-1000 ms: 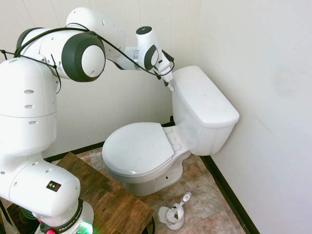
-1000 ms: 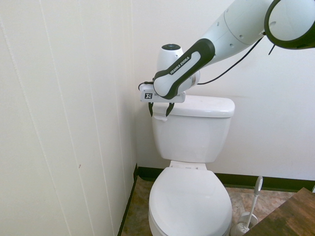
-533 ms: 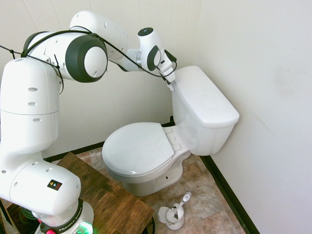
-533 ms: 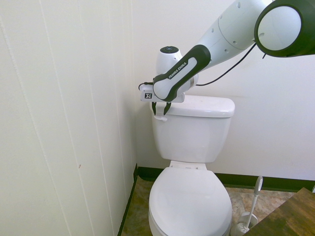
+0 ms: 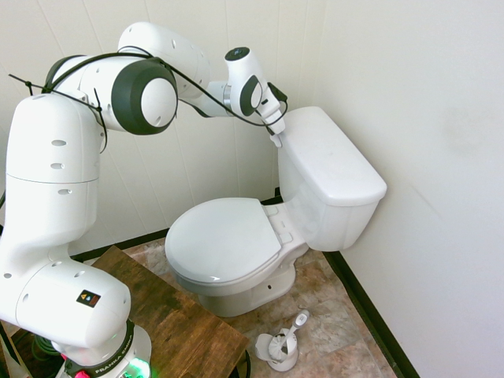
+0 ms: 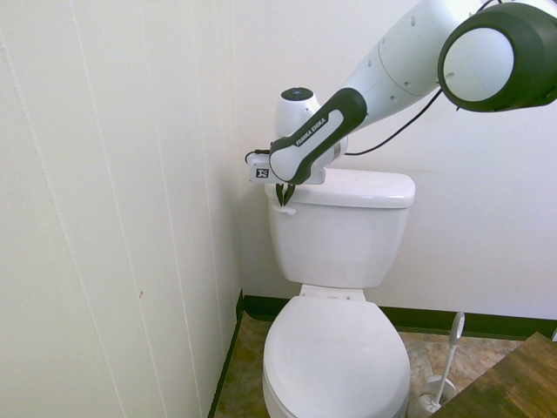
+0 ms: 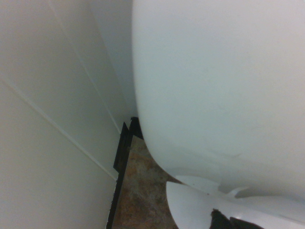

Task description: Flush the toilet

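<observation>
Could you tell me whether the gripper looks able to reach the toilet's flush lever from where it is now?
Probably yes: the gripper is right at the flush lever on the toilet, with nothing between them.

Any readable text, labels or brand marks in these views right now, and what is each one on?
"FRANKA EMIKA": on the black band of the arm's forearm, second exterior view.
"FRANKA": on the robot's base ring, first exterior view; the rest is too small to read.
A small black square emblem on the white pincer body; no letters readable.
Toilet: no text visible.
</observation>
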Robot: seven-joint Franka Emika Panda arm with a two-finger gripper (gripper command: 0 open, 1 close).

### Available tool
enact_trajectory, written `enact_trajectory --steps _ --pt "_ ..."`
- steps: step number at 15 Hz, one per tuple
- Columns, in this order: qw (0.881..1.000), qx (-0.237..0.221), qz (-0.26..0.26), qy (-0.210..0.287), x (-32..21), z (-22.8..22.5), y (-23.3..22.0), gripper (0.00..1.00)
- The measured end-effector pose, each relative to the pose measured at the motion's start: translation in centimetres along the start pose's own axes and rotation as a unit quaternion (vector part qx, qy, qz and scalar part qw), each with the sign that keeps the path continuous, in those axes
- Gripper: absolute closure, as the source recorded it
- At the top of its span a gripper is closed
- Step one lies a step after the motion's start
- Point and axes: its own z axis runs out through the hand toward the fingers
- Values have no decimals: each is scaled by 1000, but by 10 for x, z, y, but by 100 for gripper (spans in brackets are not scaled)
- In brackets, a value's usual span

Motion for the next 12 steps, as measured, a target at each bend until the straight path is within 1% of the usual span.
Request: enact_trajectory --steps 8,12 --pt "1000 -8 3 1 0 15 1 100" --pt "1000 -24 0 0 -3 22 1 100"
